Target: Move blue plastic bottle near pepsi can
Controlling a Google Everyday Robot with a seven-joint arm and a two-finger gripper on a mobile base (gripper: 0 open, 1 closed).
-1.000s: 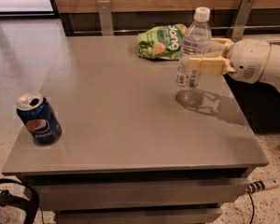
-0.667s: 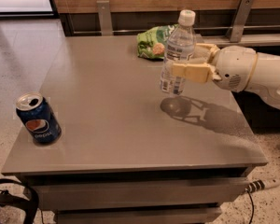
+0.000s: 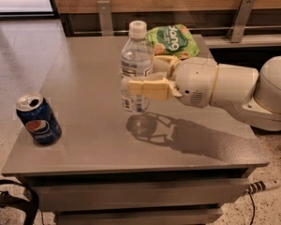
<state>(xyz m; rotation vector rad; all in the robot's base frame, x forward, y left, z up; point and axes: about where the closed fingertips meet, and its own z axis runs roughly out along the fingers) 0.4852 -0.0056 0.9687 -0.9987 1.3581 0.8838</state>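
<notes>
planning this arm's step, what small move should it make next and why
Probably carry the blue plastic bottle across toward the pepsi can, without lowering it yet. The gripper, over mid-table, has its jaws shut on the bottle, which hangs upright above the table. The can stands well apart, near the table's front left edge.
</notes>
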